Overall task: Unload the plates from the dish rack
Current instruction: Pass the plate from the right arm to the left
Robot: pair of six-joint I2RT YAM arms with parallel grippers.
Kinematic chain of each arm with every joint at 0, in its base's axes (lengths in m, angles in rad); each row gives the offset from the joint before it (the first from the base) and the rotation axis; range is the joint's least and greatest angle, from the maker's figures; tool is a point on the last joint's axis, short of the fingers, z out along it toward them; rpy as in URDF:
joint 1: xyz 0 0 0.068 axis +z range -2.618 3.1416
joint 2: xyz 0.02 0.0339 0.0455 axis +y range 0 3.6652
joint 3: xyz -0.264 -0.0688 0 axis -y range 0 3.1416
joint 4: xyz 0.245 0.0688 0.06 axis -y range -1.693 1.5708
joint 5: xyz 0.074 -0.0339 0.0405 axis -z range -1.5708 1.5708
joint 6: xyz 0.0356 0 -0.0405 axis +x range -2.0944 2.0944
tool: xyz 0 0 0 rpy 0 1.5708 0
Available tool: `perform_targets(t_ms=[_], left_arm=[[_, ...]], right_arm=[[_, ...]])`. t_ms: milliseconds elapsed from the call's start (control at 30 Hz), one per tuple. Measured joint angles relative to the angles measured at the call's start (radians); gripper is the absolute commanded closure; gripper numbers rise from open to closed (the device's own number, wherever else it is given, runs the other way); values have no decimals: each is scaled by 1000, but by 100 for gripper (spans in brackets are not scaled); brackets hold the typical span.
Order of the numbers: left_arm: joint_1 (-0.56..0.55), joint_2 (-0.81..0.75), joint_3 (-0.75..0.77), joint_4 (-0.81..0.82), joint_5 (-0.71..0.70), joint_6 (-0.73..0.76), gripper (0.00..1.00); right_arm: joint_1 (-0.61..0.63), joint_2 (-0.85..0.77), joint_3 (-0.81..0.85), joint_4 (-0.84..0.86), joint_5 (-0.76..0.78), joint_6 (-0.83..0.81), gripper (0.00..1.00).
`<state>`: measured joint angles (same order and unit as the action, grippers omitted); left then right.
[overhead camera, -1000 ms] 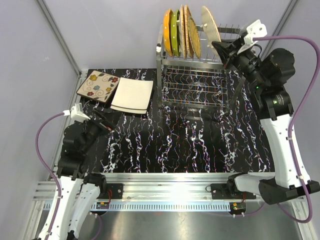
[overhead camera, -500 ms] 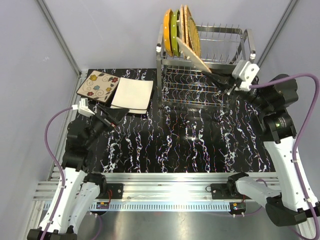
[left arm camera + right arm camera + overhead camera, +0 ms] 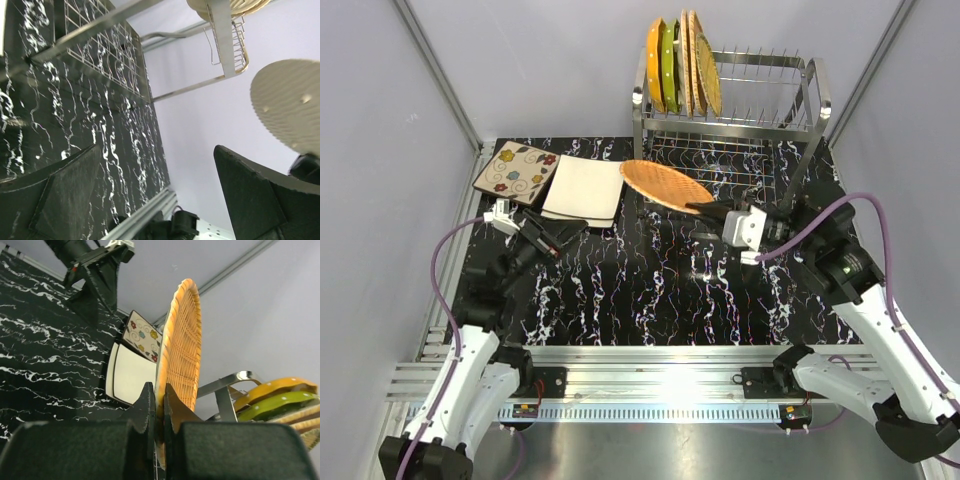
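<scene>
Right gripper point(image 3: 706, 209) first: we see it clamped shut on the rim of the round orange-tan woven wicker plate point(image 3: 665, 185). In the right wrist view both fingers pinch that rim, with the plate edge-on between them. The plate is out of the rack, held tilted over the black white-veined marble table point(image 3: 650, 290), in front of the lower tier of the tall shiny steel wire dish rack point(image 3: 750, 126). Its left edge reaches the square white plate point(image 3: 585, 188) (from above they seem to overlap; we cannot tell the gap in height).

Left gripper point(image 3: 560, 232): jaws spread wide with nothing between them. It sits just near the white plate's front corner and points toward the held plate, whose pale underside shows in the left wrist view.

The white plate lies flat at the table's far left, touching the square beige floral plate point(image 3: 515, 172) beside it.

Five plates stand upright at the left end of the rack's upper tier: the round orange dotted plate point(image 3: 655, 65), the green plate point(image 3: 670, 62), and three tan wicker plates point(image 3: 702, 70).
</scene>
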<state>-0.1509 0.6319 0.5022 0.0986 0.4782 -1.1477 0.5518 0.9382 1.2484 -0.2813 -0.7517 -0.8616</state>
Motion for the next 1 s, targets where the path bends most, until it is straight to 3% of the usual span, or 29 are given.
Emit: perform_targets(t_ms=[467, 1000], left_arm=[[0, 91, -30, 117, 124, -71, 1], [0, 169, -72, 255, 227, -141, 2]], right_arm=[[152, -47, -216, -65, 33, -359, 100], [241, -78, -398, -39, 63, -537, 100]])
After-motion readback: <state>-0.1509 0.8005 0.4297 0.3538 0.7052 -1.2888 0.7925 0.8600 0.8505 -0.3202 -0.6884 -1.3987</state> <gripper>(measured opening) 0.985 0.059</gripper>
